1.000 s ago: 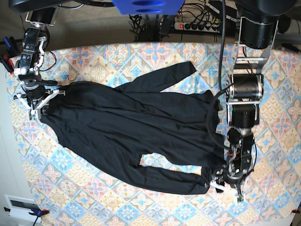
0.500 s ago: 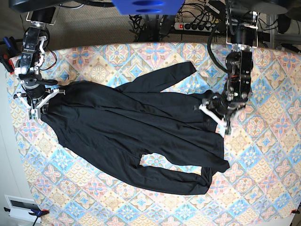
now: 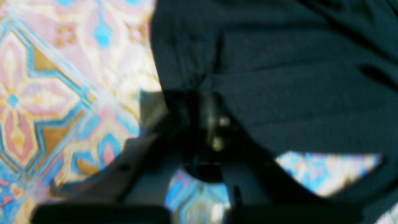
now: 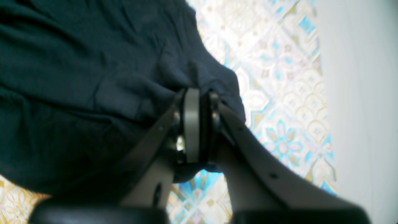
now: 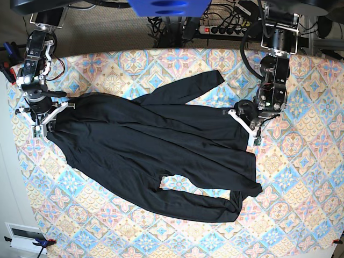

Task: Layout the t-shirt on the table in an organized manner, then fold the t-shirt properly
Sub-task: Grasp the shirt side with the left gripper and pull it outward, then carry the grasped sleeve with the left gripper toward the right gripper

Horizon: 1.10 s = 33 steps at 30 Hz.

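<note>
The black long-sleeved t-shirt (image 5: 161, 145) lies spread across the table (image 5: 301, 177), one sleeve (image 5: 188, 86) pointing to the back and the other (image 5: 199, 207) along the near side. My right gripper (image 5: 44, 124) is at the shirt's left end; in the right wrist view it (image 4: 199, 96) is shut on a fold of the t-shirt (image 4: 77, 77). My left gripper (image 5: 242, 124) is at the shirt's right edge. The left wrist view is blurred, but it (image 3: 202, 105) looks shut on the puckered edge of the t-shirt (image 3: 295, 77), above the table (image 3: 46, 93).
A power strip (image 5: 226, 29) and cables lie behind the table. A blue part (image 5: 169, 6) hangs at the top centre. A white box (image 5: 21, 236) sits off the table's near left corner. The table's left edge (image 4: 314, 93) runs close to my right gripper.
My left arm has moved from the shirt's near right corner back to its right edge, then a little farther back. The near right corner now lies flat. The right arm has stayed put.
</note>
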Available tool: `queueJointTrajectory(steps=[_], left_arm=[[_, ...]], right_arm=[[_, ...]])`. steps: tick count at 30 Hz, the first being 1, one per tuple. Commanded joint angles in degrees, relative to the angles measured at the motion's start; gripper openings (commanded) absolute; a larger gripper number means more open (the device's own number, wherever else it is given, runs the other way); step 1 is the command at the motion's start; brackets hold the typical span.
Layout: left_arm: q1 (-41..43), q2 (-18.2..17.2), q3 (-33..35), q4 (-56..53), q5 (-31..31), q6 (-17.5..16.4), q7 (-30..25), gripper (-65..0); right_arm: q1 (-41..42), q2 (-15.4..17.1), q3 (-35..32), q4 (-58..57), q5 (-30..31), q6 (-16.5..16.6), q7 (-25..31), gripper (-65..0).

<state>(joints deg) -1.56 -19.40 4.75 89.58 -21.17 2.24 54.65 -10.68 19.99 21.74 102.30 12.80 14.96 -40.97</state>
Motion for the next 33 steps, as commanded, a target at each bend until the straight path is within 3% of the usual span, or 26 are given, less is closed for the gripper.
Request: queueJointTrajectory(steps=[1,9,15,19,23,30,33], left_arm=[[-0.6,-0.4,-0.1,2.9,0.2,0.2,-1.0,-65.0],[5.8,-13.9,-7.3,18.9,-6.0,0.2,-1.0,-65.0],[9.5,-24.3,-17.8,20.4,-15.0,0.1,-1.3,-65.0],[13.1,-28.9,-24.1,20.1,-20.3,0.1,-1.3,-65.0],[16.7,-28.5,-24.2,20.0,-18.3,0.1,-1.4,-65.0],[17.8,-20.4,-18.1,14.6,-7.8,0.1,-1.6,-65.0],[17.6,-17.0,-15.8,10.6,-3.0,0.1,-5.6,-65.0]], right_arm=[[0.5,0.9,0.3,1.4,0.3,-0.1,1.4,-65.0],[0.5,0.9,0.2,1.7,0.3,-0.1,1.4,-65.0],[0.6,0.9,-1.6,2.0,0.3,-0.1,1.4,-65.0],[0.2,0.9,-2.9,4.7,0.4,-0.1,1.3,-65.0],[-0.7,0.9,-6.6,5.1,0.4,-0.1,1.3,-65.0],[-0.7,0.9,-8.3,3.9,0.3,-0.1,1.3,-64.9],[-0.7,0.9,-8.3,0.7,0.3,-0.1,1.3,-64.9]])
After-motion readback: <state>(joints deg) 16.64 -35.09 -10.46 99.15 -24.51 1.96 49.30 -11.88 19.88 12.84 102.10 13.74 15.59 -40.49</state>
